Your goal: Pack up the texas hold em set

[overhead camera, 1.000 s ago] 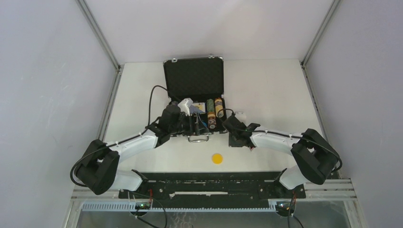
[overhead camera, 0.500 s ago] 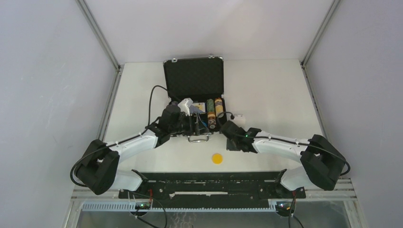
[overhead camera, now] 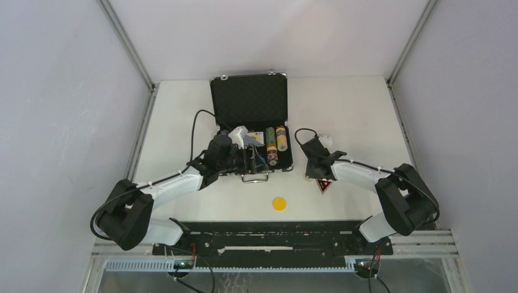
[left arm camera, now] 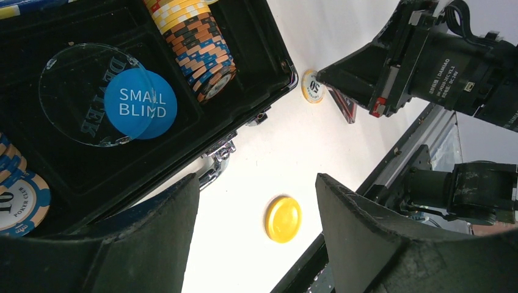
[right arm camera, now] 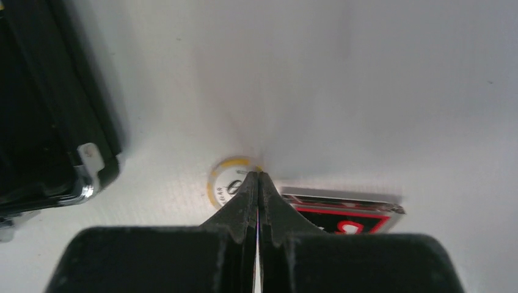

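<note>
Looking outward from the arm bases, we see the yellow button (overhead camera: 279,204) lying alone on the table (overhead camera: 357,110), just where it lay 1 second ago. A little farther out, the right arm has swung to the right, away from the briefcase (overhead camera: 249,101), uncovering the red-black triangle token (overhead camera: 323,185) that it hid before. The right gripper (right arm camera: 258,174) has its jaws pressed fully together on nothing, with the tips down at the edge of a small white chip (right arm camera: 227,183) rimmed in yellow. The token lies just beside them on the other side. The left gripper (left arm camera: 256,226) has not moved: it hovers over the near rim of the case with its jaws spread wide and empty. The case stands open, its lid upright at the far side. 1 compartment holds a blue SMALL BLIND button (left arm camera: 142,105) overlapping a clear dealer disc (left arm camera: 73,91). The next holds a chip stack (left arm camera: 195,46) lying on its side, and blue-and-white chips (left arm camera: 18,195) sit at the left.
</note>
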